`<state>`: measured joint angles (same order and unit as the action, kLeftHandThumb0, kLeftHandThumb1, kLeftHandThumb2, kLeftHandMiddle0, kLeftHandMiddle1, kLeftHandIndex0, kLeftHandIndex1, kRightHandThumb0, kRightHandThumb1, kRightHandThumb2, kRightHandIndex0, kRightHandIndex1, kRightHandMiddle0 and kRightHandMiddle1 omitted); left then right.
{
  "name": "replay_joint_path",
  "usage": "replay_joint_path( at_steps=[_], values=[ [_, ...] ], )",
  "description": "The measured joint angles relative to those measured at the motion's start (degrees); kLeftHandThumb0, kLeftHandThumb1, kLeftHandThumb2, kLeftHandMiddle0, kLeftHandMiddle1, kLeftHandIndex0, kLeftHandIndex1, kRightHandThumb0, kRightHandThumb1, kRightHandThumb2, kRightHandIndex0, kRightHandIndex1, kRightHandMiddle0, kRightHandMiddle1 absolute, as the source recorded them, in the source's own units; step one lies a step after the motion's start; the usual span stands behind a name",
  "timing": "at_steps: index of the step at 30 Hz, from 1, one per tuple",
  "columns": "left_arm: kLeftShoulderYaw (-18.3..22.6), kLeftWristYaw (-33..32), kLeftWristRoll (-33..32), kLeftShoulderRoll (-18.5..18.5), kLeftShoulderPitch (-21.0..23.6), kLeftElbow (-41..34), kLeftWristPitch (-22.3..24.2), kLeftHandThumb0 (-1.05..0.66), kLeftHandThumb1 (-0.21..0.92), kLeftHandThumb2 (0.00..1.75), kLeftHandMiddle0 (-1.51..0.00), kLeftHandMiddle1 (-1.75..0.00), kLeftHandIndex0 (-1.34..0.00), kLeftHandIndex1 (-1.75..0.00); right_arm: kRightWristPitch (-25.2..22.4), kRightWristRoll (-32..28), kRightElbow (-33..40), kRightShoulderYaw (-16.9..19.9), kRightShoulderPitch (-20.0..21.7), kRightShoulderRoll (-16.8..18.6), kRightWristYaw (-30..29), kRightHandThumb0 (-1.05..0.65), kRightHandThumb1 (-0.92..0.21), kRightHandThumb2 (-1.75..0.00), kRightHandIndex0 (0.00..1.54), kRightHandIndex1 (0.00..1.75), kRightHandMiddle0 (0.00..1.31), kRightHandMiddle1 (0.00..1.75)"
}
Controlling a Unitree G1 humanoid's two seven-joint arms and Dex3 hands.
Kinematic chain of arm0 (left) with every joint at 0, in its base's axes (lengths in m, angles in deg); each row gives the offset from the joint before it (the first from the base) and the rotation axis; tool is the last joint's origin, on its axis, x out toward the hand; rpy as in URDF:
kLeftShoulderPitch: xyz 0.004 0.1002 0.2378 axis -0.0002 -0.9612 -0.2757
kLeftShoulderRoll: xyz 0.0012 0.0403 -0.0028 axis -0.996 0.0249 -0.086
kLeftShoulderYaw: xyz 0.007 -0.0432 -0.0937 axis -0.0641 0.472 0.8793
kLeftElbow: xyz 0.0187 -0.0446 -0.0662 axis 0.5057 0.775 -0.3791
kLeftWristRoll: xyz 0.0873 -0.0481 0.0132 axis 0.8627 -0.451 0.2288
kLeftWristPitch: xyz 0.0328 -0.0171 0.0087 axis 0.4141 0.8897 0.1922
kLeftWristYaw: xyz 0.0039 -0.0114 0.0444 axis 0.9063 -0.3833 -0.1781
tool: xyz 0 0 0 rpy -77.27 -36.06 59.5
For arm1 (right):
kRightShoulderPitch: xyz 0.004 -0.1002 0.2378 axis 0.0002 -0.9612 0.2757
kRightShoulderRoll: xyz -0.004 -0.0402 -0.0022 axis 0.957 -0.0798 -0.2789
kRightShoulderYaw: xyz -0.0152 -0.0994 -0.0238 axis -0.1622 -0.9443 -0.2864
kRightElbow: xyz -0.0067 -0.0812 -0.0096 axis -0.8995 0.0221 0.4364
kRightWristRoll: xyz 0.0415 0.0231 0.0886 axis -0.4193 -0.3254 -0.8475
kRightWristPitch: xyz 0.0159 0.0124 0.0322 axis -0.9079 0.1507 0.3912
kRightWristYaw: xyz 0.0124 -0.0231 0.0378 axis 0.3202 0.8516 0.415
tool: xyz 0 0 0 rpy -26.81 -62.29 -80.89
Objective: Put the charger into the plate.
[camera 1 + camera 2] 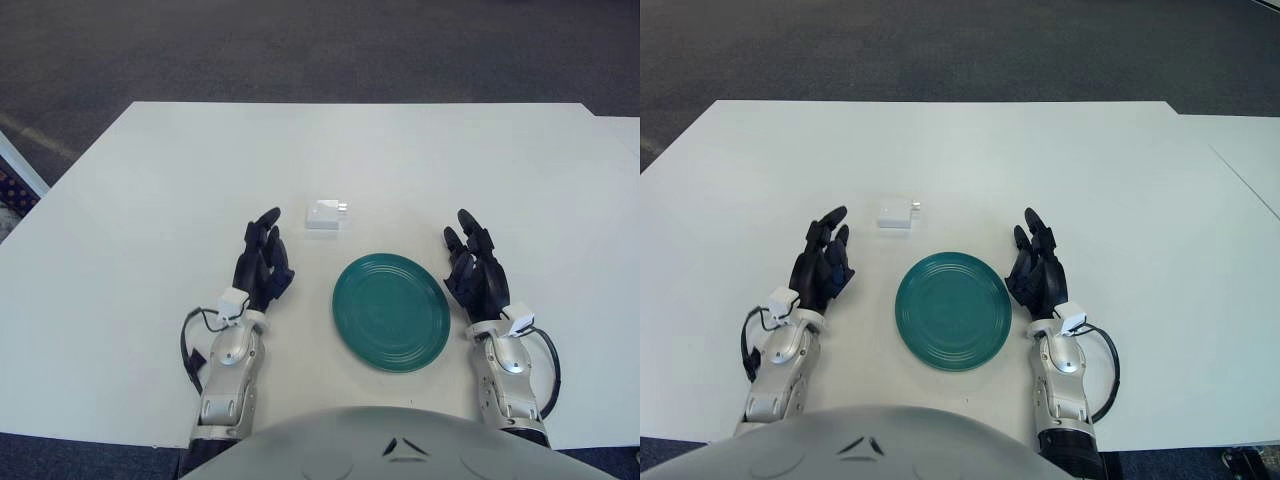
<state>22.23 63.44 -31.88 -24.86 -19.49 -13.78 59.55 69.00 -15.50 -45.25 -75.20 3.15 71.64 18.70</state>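
At the near edge, the grey curve of the robot's own body [400, 445] is seen across the bottom of both views. Just beyond it, the white table [520, 170] carries everything else. The left hand [262, 272] is seen left of the plate, its dark fingers loosely extended and slightly parted, with nothing held between them. The right hand [476, 276] is seen just right of the plate, its fingers likewise stretched forward and relaxed, empty. Between the two hands a teal plate [391, 311] is laid flat on the table, with nothing in it. Farther out, beyond the plate's far left rim and to the far right of the left hand's fingertips, the white charger [324, 215] is seen lying on the table, apart from both plate and hand. Beyond the table's far edge, dark carpet [330, 50] is visible.
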Motion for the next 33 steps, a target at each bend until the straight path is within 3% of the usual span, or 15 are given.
replay_joint_path(
  at_steps=[5, 11, 20, 25, 33],
  values=[
    [1.6, -0.6, 3.6, -3.0, 7.8, 1.0, 4.1, -0.95, 0.92, 0.93, -0.16, 0.0, 0.0, -0.49, 0.0, 0.0, -0.4, 0.0, 0.4, -0.1, 0.0, -0.87, -0.92, -0.97, 0.15, 0.0, 0.0, 0.34],
    [0.8, -0.6, 11.9, -10.1, 17.3, 6.3, 1.4, -1.03, 0.92, 0.86, -0.13, 0.0, 0.0, -0.48, 0.0, 0.0, -0.7, 0.0, 0.8, -0.1, -0.1, -0.89, -0.92, -0.97, 0.15, 0.0, 0.0, 0.33],
    [-6.2, -4.6, 32.0, -20.2, 28.4, 15.9, -1.6, -1.05, 0.92, 0.7, -0.05, 0.0, 0.0, -0.42, -0.1, 0.2, -0.8, -0.1, 1.3, 0.0, -0.5, -0.9, -0.92, -0.97, 0.14, 0.0, 0.0, 0.32],
    [-11.1, -4.7, 39.1, -21.7, 32.2, 19.5, -1.3, -1.05, 0.92, 0.63, -0.03, 0.0, 0.0, -0.44, -0.1, 0.2, -0.8, -0.2, 1.1, 0.1, -0.8, -0.91, -0.92, -0.97, 0.14, 0.0, 0.0, 0.31],
    [-17.7, 2.3, 44.5, -23.9, 38.0, 24.3, -1.4, -1.05, 0.92, 0.57, 0.0, 0.0, 0.0, -0.48, -0.1, 0.2, -0.7, -0.5, 1.2, 0.2, -1.3, -0.91, -0.92, -0.96, 0.14, 0.0, 0.0, 0.29]
  ],
)
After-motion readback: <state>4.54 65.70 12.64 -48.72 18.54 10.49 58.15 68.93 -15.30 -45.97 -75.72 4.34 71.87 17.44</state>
